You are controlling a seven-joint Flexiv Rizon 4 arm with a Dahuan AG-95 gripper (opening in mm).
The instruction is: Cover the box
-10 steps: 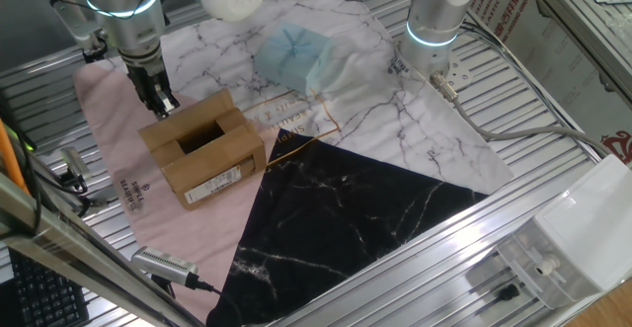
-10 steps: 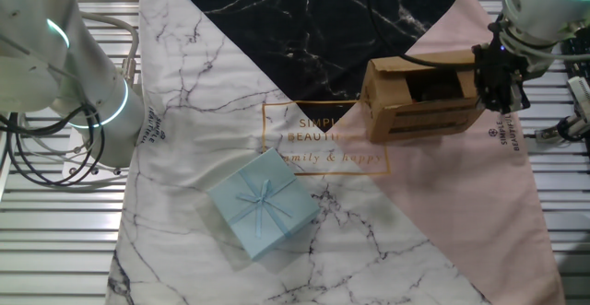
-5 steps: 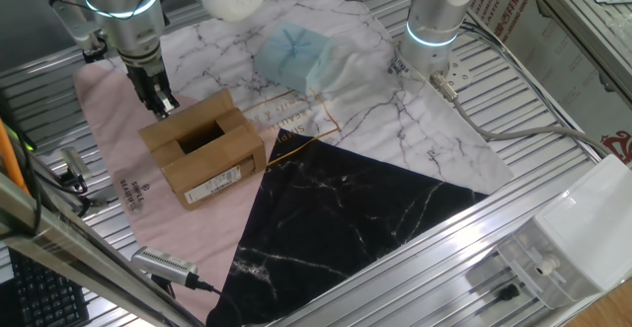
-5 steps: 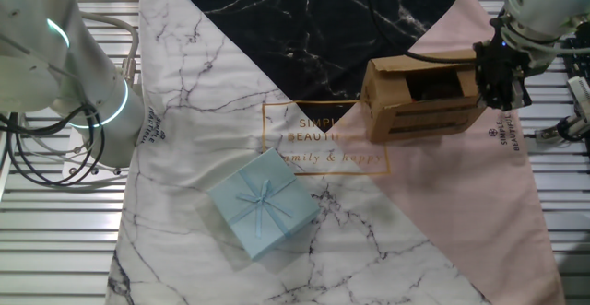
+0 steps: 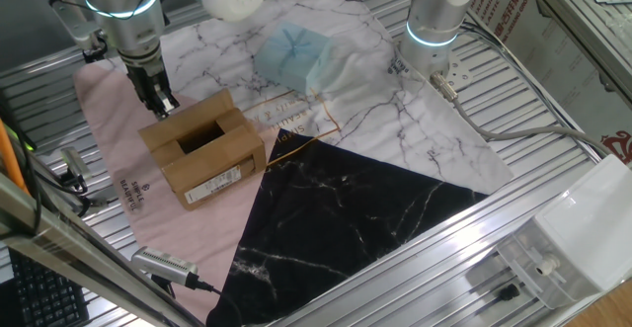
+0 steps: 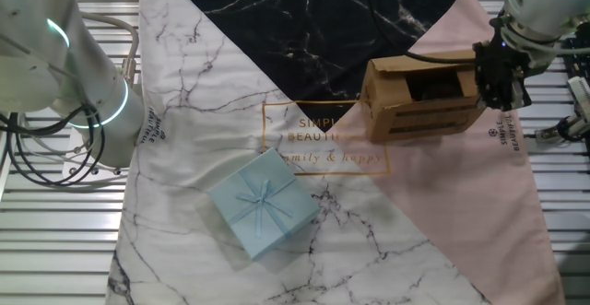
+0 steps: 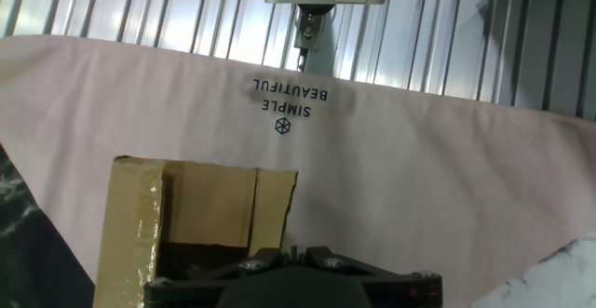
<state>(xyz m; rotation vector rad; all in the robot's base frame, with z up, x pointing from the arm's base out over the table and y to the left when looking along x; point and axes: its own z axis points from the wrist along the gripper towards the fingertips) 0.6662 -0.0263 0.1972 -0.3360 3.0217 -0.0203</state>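
Observation:
The box [image 5: 207, 154] is a brown carton with a white label on its long side, lying on the pink corner of the cloth. Its top shows a dark opening between folded flaps. In the other fixed view the box [image 6: 419, 98] lies at the upper right. My gripper [image 5: 163, 105] stands at the carton's end, fingers pointing down onto the end flap. From the other side, the gripper [image 6: 502, 88] overlaps the right end of the box. In the hand view the jaws of the gripper [image 7: 293, 252] are nearly together at the edge of the cardboard flap [image 7: 186, 201].
A pale blue ribboned package [image 5: 296, 55] [image 6: 263, 204] rests on the white marble part of the cloth [image 5: 395, 100]. A second arm's base [image 5: 434, 21] [image 6: 83, 84] stands at the cloth's edge. A silver camera on a bracket and cables are at the slatted table.

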